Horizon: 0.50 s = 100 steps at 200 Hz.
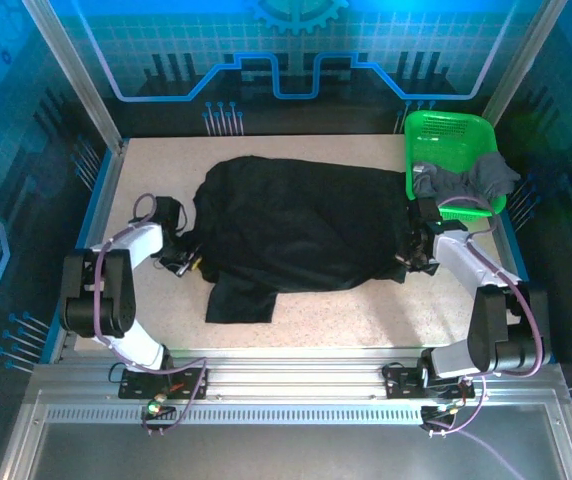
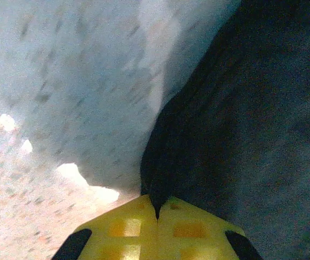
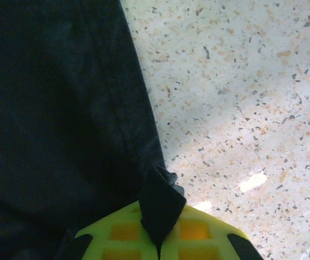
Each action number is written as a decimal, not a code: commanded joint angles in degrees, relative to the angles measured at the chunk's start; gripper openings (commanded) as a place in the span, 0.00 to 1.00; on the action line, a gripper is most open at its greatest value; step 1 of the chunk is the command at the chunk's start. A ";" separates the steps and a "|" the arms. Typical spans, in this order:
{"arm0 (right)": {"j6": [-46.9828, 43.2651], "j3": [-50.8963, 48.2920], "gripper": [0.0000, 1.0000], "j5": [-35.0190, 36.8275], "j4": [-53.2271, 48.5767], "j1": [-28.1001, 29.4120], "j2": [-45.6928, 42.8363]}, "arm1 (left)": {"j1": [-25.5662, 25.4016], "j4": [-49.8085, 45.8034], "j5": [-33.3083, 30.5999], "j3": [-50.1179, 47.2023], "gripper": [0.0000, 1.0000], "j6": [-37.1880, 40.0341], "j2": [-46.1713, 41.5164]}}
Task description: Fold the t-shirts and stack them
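**Black t-shirt.** The black t-shirt (image 1: 296,235) lies spread across the middle of the table (image 1: 366,315), rumpled, with one flap trailing toward the near edge. It is not yet folded.

**Claws.** The left claw (image 2: 157,210) is fully closed on the shirt's left edge. Only a thin sliver of cloth shows between the yellow fingertips. The right claw (image 3: 159,230) is fully closed on the right edge, with a small tab of hem pinched between its tips.

**Hazards.**
- Both bites are shallow. Judged from the wrist views, a fast lift or an outward pull could slip the hem from either claw and drop that side.
- If the arms move unevenly, the cloth would likely skew or bunch, giving a crooked fold.
- The trailing flap may drag and tuck under the body of the shirt.
- The right claw works close to the basket (image 1: 446,125). A wide swing could nudge it or snag the cloth hanging from it.

**Containers.** The green mesh basket stands at the far right corner. It holds the grey t-shirt (image 1: 471,180), bundled and draped over the near rim. Whether anything lies beneath cannot be told.
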 commanded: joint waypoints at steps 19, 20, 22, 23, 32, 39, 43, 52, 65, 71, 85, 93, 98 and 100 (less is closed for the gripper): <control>-2.15 2.58 0.00 -2.36 2.35 -1.10 1.89 | 1.33 4.22 -5.05 12.35 0.00 7.74 2.96; -2.16 2.63 0.00 -2.47 2.39 -1.15 1.88 | 1.33 4.37 -5.06 12.57 0.00 7.93 3.13; -2.21 2.66 0.00 -2.64 2.48 -1.12 2.01 | 1.33 4.65 -5.01 12.92 0.00 8.19 3.59; -2.23 2.67 0.00 -2.70 2.54 -1.11 1.98 | 1.33 4.80 -4.91 13.12 0.00 8.34 3.75; -2.47 2.80 0.00 -3.69 3.14 -1.15 2.10 | 1.42 5.71 -4.65 14.83 0.00 9.65 5.77; -2.72 2.84 0.00 -4.61 3.69 -1.12 2.28 | 1.41 5.80 -4.40 16.22 0.00 10.58 7.80; -2.84 2.91 0.00 -5.10 3.94 -1.10 2.40 | 1.41 5.55 -4.26 17.09 0.00 11.16 8.80; -3.05 3.02 0.00 -6.01 4.21 -1.05 2.72 | 1.42 4.07 -4.52 19.00 0.05 12.10 10.88; -3.39 3.41 0.00 -6.90 4.10 -1.07 3.31 | 1.49 1.85 -5.87 20.00 0.49 12.19 11.93; -3.40 3.57 0.00 -6.97 3.68 -1.03 3.53 | 1.42 1.17 -7.38 19.59 0.59 11.84 11.25; -3.52 3.64 0.00 -6.67 3.38 -1.07 3.63 | 1.28 0.67 -9.50 16.72 0.62 11.20 7.65; -3.66 3.64 0.00 -6.65 3.31 -1.07 3.68 | 0.86 0.66 -9.53 14.38 0.62 11.49 4.66; -3.66 3.66 0.00 -6.68 3.22 -1.04 3.72 | 0.45 0.52 -9.51 12.73 0.61 11.76 3.07; -3.66 3.65 0.00 -6.66 3.22 -1.09 3.76 | 0.21 0.48 -9.39 12.14 0.61 11.85 2.19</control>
